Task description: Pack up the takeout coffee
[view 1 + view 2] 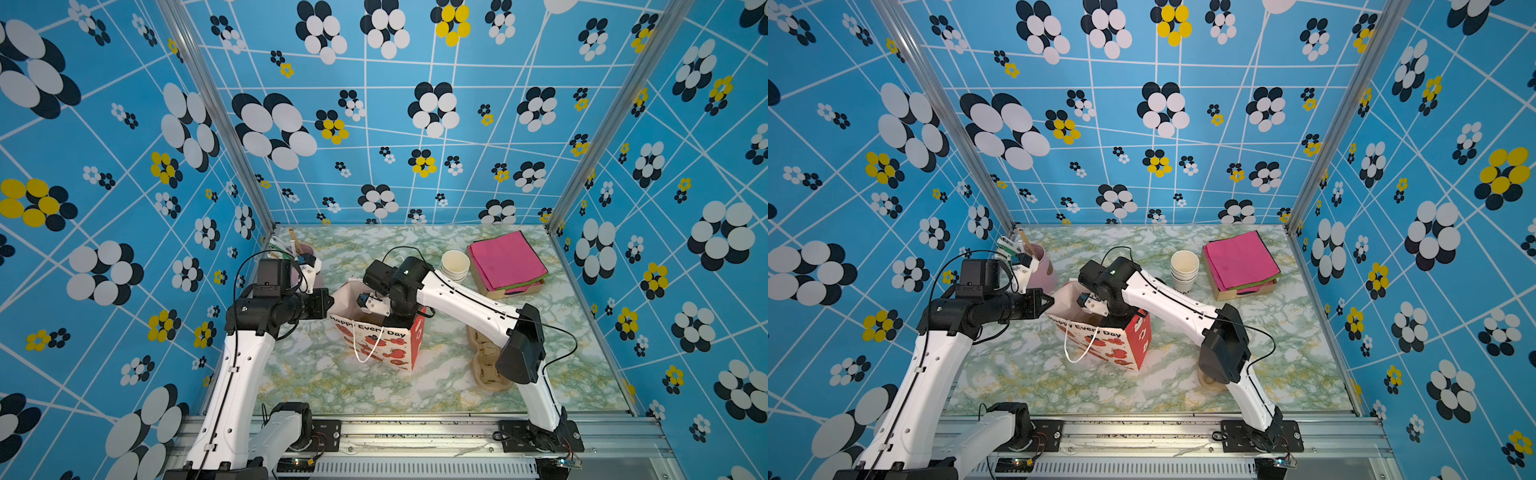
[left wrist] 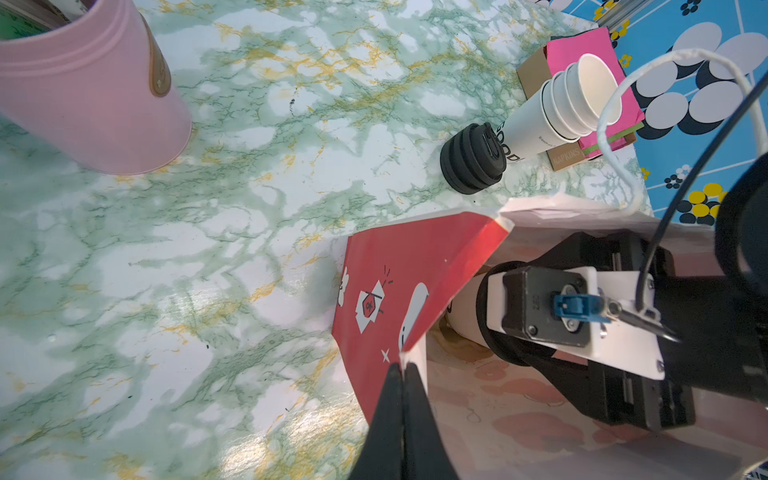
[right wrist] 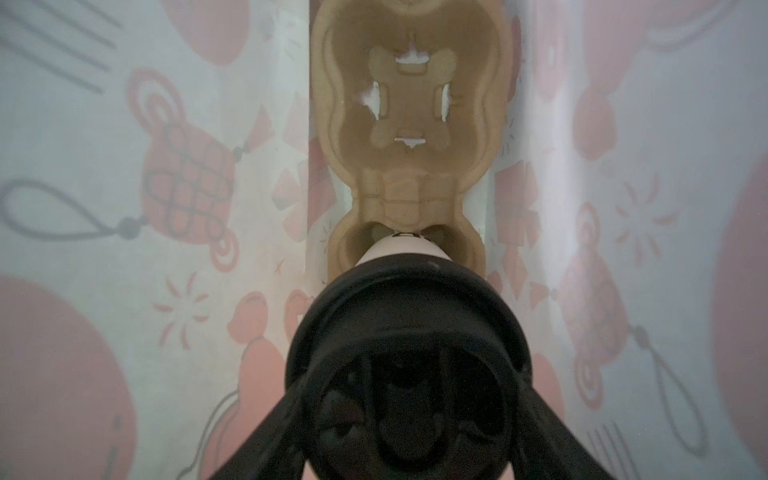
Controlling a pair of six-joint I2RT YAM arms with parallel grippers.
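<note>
The takeout coffee, a white cup under a black lid, hangs inside the red-and-white paper bag. My right gripper is shut on the lid, one finger on each side. The cup's base is at the nearer pocket of a brown pulp carrier lying on the bag's floor; I cannot tell whether it touches. My left gripper is shut on the bag's rim at its left corner and holds the mouth apart. In both top views the right wrist reaches down into the bag and hides the coffee.
A stack of lidless white cups and a box of pink napkins stand at the back right. A stack of black lids sits by the cups. A pink holder stands back left. More pulp carriers lie under my right arm.
</note>
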